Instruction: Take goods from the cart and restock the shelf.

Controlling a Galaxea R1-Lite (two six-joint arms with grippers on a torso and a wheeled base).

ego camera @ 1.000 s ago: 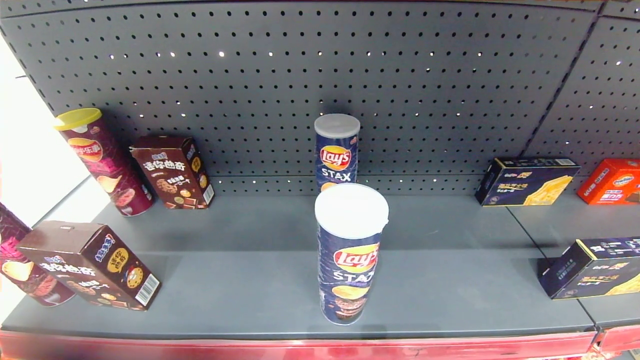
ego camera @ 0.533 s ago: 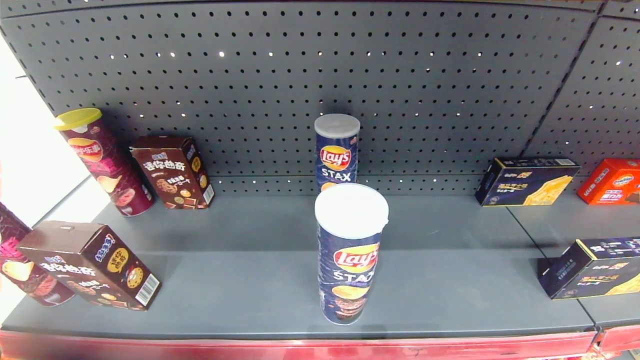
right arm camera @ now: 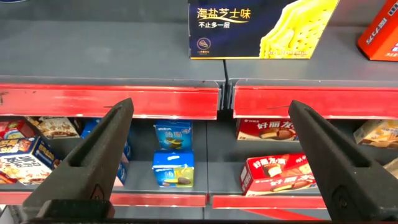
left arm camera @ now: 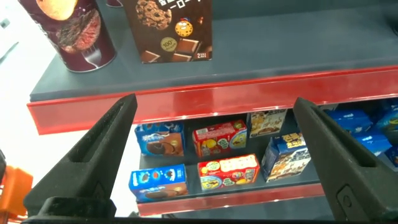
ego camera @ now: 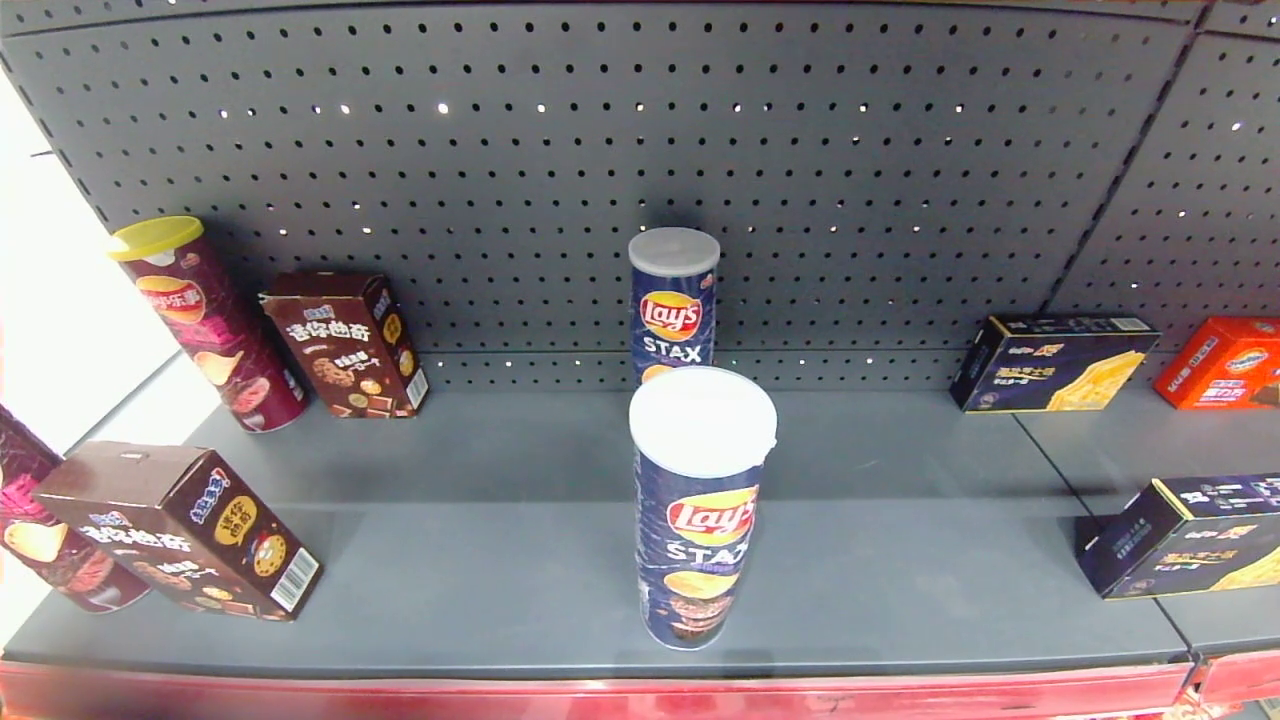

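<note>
Nothing moved on the grey shelf (ego camera: 480, 540) (glare (ego camera: 50, 300) leftward, perhaps daylight); left hand (left arm camera: 211, 102) and right hand (right arm camera: 210, 104) gape empty.

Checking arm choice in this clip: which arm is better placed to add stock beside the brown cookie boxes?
Left, probably. The left gripper, open and empty, faces the shelf edge just below a brown cookie box; the right gripper faces the navy cracker box on the other side.
</note>
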